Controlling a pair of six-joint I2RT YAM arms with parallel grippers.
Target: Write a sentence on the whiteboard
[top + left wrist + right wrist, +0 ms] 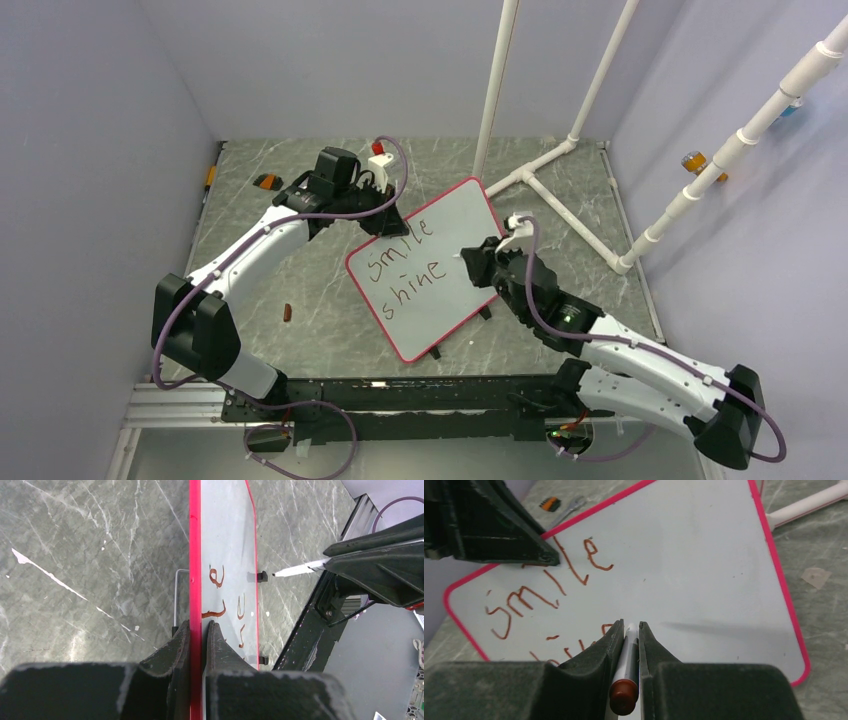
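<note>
The whiteboard [450,235], white with a red-pink rim, stands tilted at the table's middle. The sentence [405,265] on it reads "smile" over "shine" in reddish-brown; no third word shows. My left gripper [385,215] is shut on the board's far rim [195,580], one finger on each face. My right gripper [478,262] is shut on a white marker [626,680] with a brown end and holds it just right of "shine". The marker's tip [295,570] is close to the board [225,535]. "smile" [544,590] shows in the right wrist view; "shine" is mostly hidden behind the fingers [606,650].
A white pipe frame [560,160] lies and rises at the back right. A small orange-black object [268,181] sits at the back. A small brown piece [288,313] lies left of the board. Two black clips [435,352] hold its near edge.
</note>
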